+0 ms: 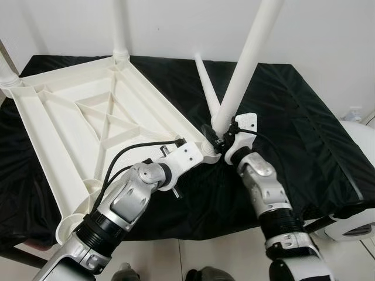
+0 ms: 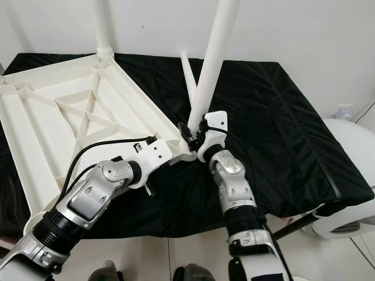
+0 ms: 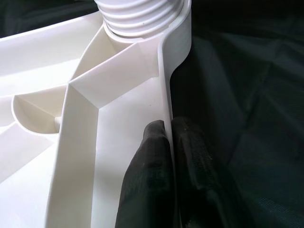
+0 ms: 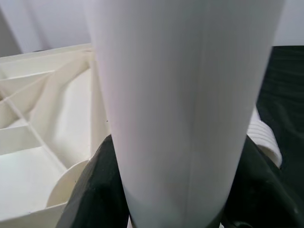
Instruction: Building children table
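Note:
A white plastic table top [image 1: 76, 117] lies upside down on a black cloth, ribs facing up. Upright legs stand in its far corner [image 1: 120, 29] and left corner [image 1: 6, 73]. My left gripper [image 1: 199, 147] is shut on the table's rim [image 3: 166, 95] beside the near right corner socket, one finger [image 3: 149, 166] on each side of the wall. My right gripper [image 1: 215, 136] is shut on the base of a third white leg [image 1: 249, 58], which stands tilted over that corner socket. The leg's threaded end [image 3: 137, 16] sits in the socket. A fourth leg [image 1: 206, 82] lies loose on the cloth behind.
The black cloth [image 1: 293, 117] covers a low platform that ends at the front in a tiled floor [image 1: 222, 252]. A round white object [image 1: 357, 225] stands at the right edge. A white wall [image 1: 322, 29] runs close behind.

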